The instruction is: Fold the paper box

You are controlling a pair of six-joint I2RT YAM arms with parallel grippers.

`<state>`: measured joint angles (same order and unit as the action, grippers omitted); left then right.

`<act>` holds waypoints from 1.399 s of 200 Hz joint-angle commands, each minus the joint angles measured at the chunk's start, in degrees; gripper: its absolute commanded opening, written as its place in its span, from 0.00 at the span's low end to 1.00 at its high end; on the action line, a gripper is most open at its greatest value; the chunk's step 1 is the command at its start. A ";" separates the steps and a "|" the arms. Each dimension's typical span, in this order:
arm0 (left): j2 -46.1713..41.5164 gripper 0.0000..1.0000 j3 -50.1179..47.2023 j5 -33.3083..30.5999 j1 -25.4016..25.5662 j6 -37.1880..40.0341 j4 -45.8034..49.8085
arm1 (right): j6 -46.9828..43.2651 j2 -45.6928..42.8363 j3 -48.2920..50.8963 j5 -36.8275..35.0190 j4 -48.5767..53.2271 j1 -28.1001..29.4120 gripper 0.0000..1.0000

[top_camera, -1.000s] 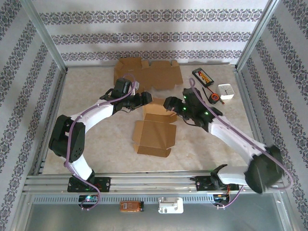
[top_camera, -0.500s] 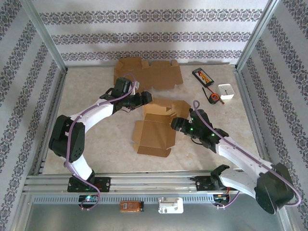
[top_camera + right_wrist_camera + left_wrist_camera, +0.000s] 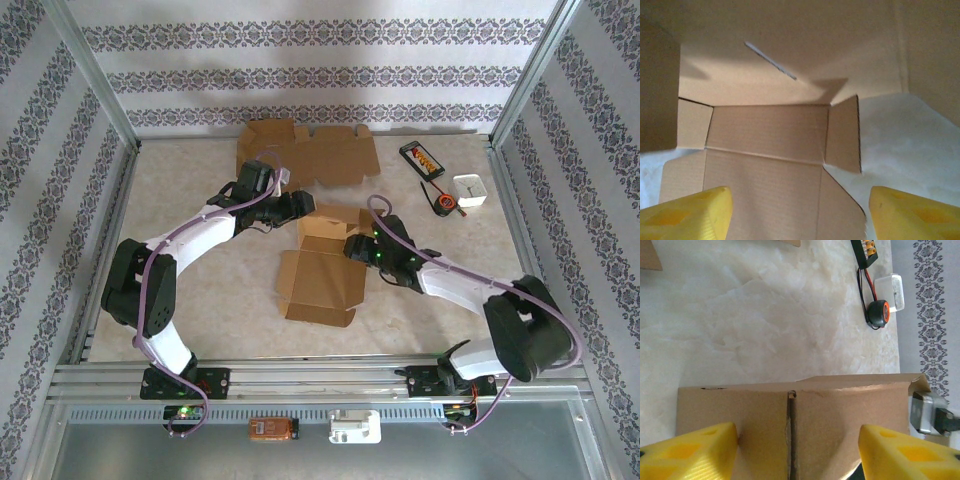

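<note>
Basically marble-look table (image 3: pixel 230 300) under paper box (image 3: pixel 320 280), striped wallpaper (image 3: pixel 300 70) walls, alu posts (image 3: pixel 98 80).

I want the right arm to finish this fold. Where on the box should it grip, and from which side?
Probably the small side flap, approached from its free outer edge over the table. It looks lifted, with a thin exposed edge the open right gripper could straddle; the rest of the box joins it at creases.
</note>
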<state>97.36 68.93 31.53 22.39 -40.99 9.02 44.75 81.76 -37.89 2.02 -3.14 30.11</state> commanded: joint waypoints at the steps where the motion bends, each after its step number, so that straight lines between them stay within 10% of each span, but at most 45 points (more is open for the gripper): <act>1: -0.85 0.61 1.54 1.09 0.05 0.28 0.74 | -1.40 3.07 -1.99 -2.20 -3.35 -0.65 0.73; 196: -2.17 0.57 0.20 -0.33 0.10 0.52 0.40 | -0.94 11.42 -3.60 10.50 -12.68 1.35 0.70; 280: -2.22 0.58 0.84 -1.90 0.02 1.88 2.62 | -6.39 -8.09 5.45 2.39 -4.95 1.44 0.79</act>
<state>97.12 68.90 30.83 22.39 -40.73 9.58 41.04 80.71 -36.16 8.93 -12.19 30.98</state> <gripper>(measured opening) 0.578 0.772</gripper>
